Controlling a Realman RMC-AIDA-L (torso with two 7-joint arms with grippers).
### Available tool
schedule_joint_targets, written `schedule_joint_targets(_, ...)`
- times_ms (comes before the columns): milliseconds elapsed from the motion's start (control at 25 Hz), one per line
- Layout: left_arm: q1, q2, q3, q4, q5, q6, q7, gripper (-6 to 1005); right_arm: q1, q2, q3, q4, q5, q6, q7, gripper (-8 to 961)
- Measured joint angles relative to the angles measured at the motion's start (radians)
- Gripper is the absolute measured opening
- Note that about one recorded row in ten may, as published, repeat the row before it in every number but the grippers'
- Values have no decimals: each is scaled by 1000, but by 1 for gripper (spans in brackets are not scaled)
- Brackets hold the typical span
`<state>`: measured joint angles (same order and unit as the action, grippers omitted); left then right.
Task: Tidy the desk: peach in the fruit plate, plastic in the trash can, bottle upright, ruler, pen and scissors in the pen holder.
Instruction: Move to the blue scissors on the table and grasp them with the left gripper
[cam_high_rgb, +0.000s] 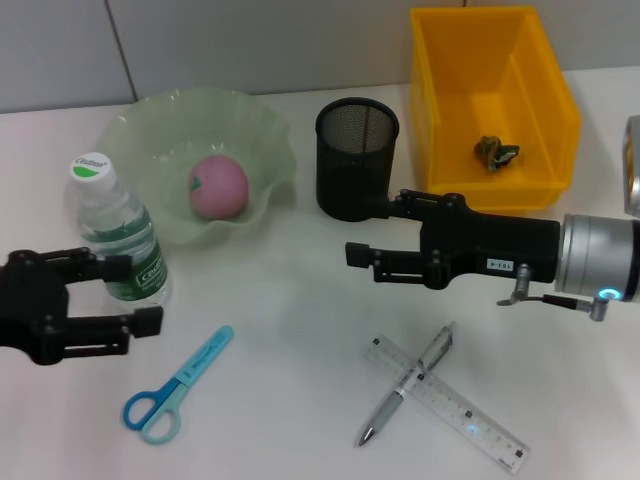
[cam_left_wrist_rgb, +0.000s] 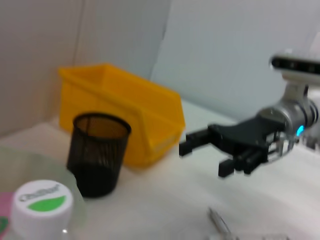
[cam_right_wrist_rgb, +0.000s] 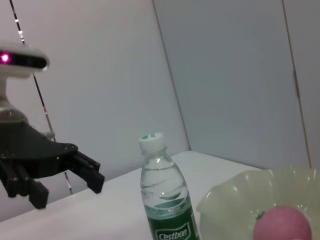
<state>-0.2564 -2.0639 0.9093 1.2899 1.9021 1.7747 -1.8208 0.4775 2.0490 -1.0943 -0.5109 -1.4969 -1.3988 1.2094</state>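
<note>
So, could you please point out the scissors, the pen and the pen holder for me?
scissors (cam_high_rgb: 178, 387), head view, on the blue handle shaft above the finger loops.
pen (cam_high_rgb: 408, 383), head view, mid-barrel where it crosses the ruler.
pen holder (cam_high_rgb: 352, 180), head view, on its black mesh wall.

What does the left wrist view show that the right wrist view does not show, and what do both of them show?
Only the left wrist view shows the yellow bin, the black mesh pen holder, the right gripper, open, and a tip of the pen. Only the right wrist view shows the left gripper, open, and the peach clearly inside the plate. Both show the upright bottle with its white cap, the green fruit plate and the white table.
</note>
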Motion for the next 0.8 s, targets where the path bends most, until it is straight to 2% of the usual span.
schedule_joint_targets(120, -21, -1, 88, 113, 77, -15, -151, 799, -1, -12, -5, -2, -1, -15, 7, 769)
schedule_joint_targets(160, -45, -2, 148, 157, 143, -30, -254, 798, -2, -21, -6, -2, -4, -28, 7, 769)
schedule_joint_targets(200, -45, -2, 148, 157, 143, -30, -254, 798, -2, -21, -6, -2, -4, -28, 7, 769)
schedule_joint_targets(240, -85, -3, 211, 184, 210, -44, -364, 798, -2, -27, -2, -3, -10, -36, 7, 769)
schedule_joint_targets(280, -85, -3, 211, 184, 210, -44, -364, 798, -2, -27, -2, -3, -10, -36, 7, 769)
schedule_joint_targets(360, -144, -4, 285, 193, 291, -57, -488, 798, -1, -33, 1, -5, -28, -36, 7, 769)
schedule_joint_targets(440, -164, -4, 311, 193, 315, -60, -522, 798, 0, -35, 2, -5, -39, -35, 6, 769)
schedule_joint_targets(560, -253, -6, 431, 194, 415, -69, -668, 797, 8, -41, 4, -7, -77, -36, 3, 769)
schedule_joint_targets(600, -253, -6, 431, 194, 415, -69, -668, 797, 8, -41, 4, -7, -77, -36, 3, 769)
schedule_joint_targets(640, -290, -9, 479, 190, 461, -74, -721, 797, 8, -43, 4, -11, -78, -39, 4, 769)
schedule_joint_targets(680, -290, -9, 479, 190, 461, -74, -721, 797, 7, -44, 4, -16, -78, -44, 4, 769)
schedule_joint_targets(760, -339, -12, 552, 182, 541, -88, -797, 797, 4, -45, 4, -27, -78, -49, 6, 769)
schedule_joint_targets(800, -339, -12, 552, 182, 541, -88, -797, 797, 1, -47, 4, -32, -79, -51, 11, 769)
